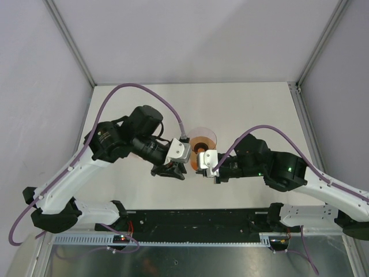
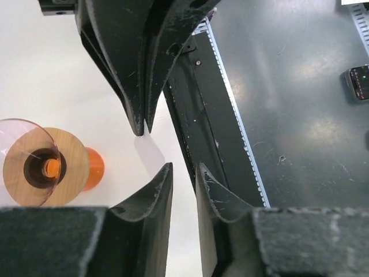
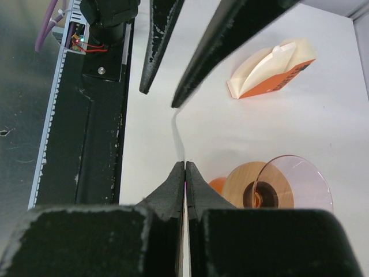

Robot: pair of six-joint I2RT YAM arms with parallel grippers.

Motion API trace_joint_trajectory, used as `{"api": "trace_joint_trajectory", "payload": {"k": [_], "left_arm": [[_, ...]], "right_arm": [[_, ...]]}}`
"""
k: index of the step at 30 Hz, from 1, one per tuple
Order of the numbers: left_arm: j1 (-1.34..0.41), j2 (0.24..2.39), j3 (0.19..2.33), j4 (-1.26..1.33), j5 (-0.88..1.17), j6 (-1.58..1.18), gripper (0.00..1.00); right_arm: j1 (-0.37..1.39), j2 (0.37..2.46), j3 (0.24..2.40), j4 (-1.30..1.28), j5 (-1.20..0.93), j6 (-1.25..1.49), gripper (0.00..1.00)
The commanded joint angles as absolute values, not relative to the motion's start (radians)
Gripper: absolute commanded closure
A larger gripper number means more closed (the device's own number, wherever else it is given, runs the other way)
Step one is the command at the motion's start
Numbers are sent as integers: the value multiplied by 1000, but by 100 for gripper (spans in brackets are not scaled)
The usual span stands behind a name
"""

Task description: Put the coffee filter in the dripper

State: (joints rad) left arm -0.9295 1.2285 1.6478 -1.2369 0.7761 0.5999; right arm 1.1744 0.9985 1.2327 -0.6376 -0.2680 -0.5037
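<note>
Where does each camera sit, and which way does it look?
Top external: high behind the robot, looking down on the table; the left arm and right arm both show, bases nearest.
Left wrist: on the left arm, looking along the open left gripper at the table's near edge.
Right wrist: on the right arm, looking past the right gripper, shut on the coffee filter.
Shared: both wrist views show the dripper and the other arm's fingers.

Thin white filter (image 3: pixel 178 138), pinched, beside translucent pinkish dripper (image 3: pixel 301 173).
</note>
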Motion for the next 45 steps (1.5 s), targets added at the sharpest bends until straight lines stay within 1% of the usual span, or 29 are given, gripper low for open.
{"api": "trace_joint_trajectory", "payload": {"k": [1, 3, 6, 12, 18, 20, 23, 26, 31, 33, 39, 41, 43, 45], "left_arm": [[-937, 1222, 1661, -1221, 712, 578, 67], [-937, 1227, 1688, -1219, 664, 604, 61], [-937, 1229, 1712, -1218, 638, 662, 57], [-938, 1225, 1685, -1217, 653, 700, 60], [-937, 1238, 1737, -1216, 644, 733, 55], [-937, 1236, 1741, -1219, 655, 747, 55], [-938, 1228, 1719, -1218, 673, 745, 62], [-943, 1225, 1694, -1218, 676, 735, 67], [-946, 1233, 1690, -1217, 661, 734, 80], [-946, 1233, 1685, -1219, 666, 728, 81], [-952, 1227, 1654, -1248, 696, 739, 75], [-955, 1232, 1650, -1253, 696, 737, 75], [-957, 1238, 1654, -1254, 687, 734, 79], [-957, 1243, 1662, -1254, 680, 732, 85]], "right_arm": [[1180, 990, 1272, -626, -256, -514, 100], [1179, 990, 1272, -631, -263, -515, 100], [1180, 994, 1272, -635, -263, -509, 100], [1180, 993, 1272, -635, -257, -503, 100], [1179, 993, 1272, -643, -255, -501, 100], [1178, 993, 1272, -644, -253, -498, 100], [1178, 991, 1272, -643, -250, -495, 100], [1177, 991, 1272, -643, -247, -493, 100], [1178, 984, 1271, -644, -254, -488, 100], [1178, 983, 1272, -644, -254, -486, 100], [1178, 984, 1272, -650, -242, -485, 100], [1178, 986, 1272, -650, -242, -485, 100], [1177, 986, 1272, -650, -245, -486, 100], [1178, 986, 1271, -649, -246, -485, 100]]}}
